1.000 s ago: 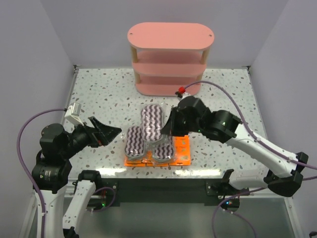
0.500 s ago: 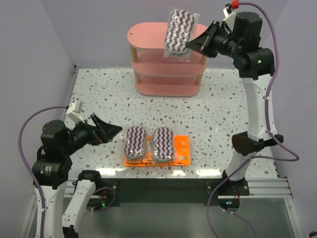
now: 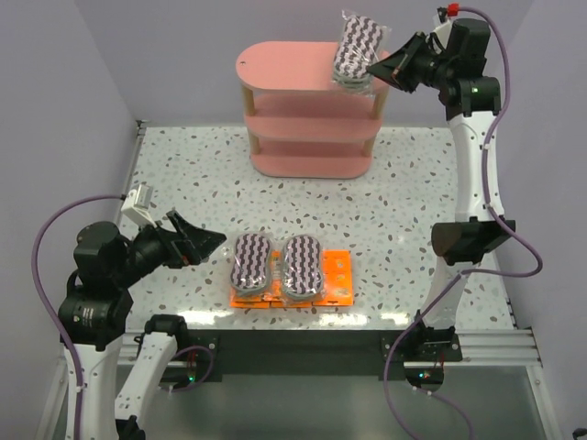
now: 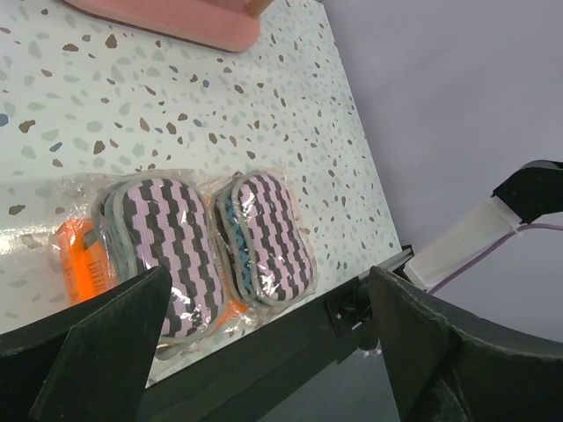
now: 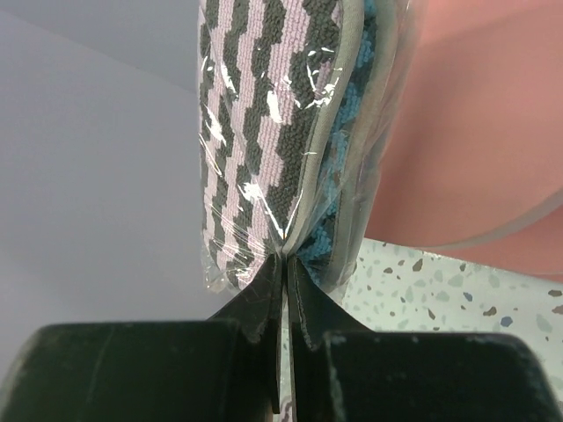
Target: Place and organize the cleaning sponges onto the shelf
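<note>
place: robot lab cell | evidence: plain lilac walls [image 3: 55,110], speckled table [image 3: 183,165], aluminium frame [image 3: 495,344]

Shelf [image 3: 315,110] upper centre, at far side of table [image 3: 183,174]. Left pack [image 3: 249,261] and right pack [image 3: 301,266] side by side lower centre, atop flat packets [image 3: 337,275]. Third pack [image 3: 356,48] upper right, over shelf top board's right end, wrap edge pinched in right gripper [image 3: 374,66].

White terrazzo tabletop [image 3: 183,174], brown and grey flecks, glare strip along near edge. Plain pale lavender walls [image 3: 156,55] enclose left, back, right. Below near edge: black panel [image 3: 303,348]; aluminium rail [image 3: 500,346] at right.
</note>
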You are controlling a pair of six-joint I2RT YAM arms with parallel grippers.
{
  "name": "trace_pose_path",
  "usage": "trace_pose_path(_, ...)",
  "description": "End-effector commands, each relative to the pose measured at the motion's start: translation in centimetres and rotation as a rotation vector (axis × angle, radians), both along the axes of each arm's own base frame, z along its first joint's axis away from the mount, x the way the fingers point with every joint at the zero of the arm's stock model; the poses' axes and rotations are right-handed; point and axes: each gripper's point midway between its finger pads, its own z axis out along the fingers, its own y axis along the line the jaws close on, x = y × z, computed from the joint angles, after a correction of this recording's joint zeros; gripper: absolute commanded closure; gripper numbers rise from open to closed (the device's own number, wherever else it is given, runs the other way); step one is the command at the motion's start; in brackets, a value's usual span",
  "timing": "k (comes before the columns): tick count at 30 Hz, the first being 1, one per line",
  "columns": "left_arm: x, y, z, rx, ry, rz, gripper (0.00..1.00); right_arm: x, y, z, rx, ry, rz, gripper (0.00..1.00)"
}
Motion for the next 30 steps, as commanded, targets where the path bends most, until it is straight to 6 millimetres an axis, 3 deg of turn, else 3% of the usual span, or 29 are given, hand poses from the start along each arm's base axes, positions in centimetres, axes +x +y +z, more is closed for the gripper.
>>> trace_pose_path(1,0.4,-0.3,0.2,0.014,-0.032,-0.033,0.0,0.1,0.4,1.5,0.002,-0.082,0.059,1.0)
trace_pose_path(5,0.5,-0.3,-0.2,0.018,-0.025,-0.034,0.0,1.0,0.4,0.0,-0.022,-0.068,0.066,1.0)
trace_pose_path(17,0.2,-0.3,-0.8,0.034,-0.018,-0.047,0.0,3.1,-1.6,-0.4,-0.009,-0.081,0.038,1.0)
trace_pose_path(24,0.2,-0.3,-1.1,0.034,-0.007,-0.048,0.0,3.8,-1.6,-0.8,0.001,-0.078,0.04,1.0)
trace_pose_path(27,0.3,-0.3,-1.2,0.034,-0.008,-0.048,0.0,4.5,-3.0,-1.2,0.006,-0.072,0.009,0.82)
trace_pose_path(30,0.3,-0.3,-1.2,0.031,-0.006,-0.049,0.0,4.7,-3.4,-0.6,0.017,-0.086,-0.011,0.5)
